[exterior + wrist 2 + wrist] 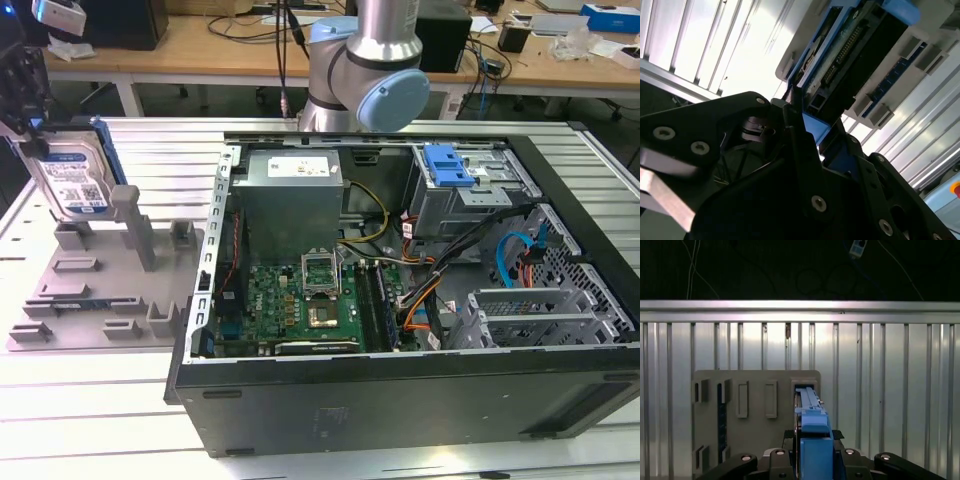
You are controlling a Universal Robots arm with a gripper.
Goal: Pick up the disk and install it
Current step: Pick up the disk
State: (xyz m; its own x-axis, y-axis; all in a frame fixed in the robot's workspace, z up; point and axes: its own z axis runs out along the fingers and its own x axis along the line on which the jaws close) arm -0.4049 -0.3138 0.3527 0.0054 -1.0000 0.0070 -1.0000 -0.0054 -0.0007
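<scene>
black jaws tight on silver-grey, blue-framed, white-and-blue-labelled disk (70, 172)

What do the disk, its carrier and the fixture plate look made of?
The disk: silver-grey metal body, matte, with a paper-like printed label. Its carrier: bright blue plastic, moulded, slight sheen. The fixture plate: uniform matte grey, probably plastic.
</scene>
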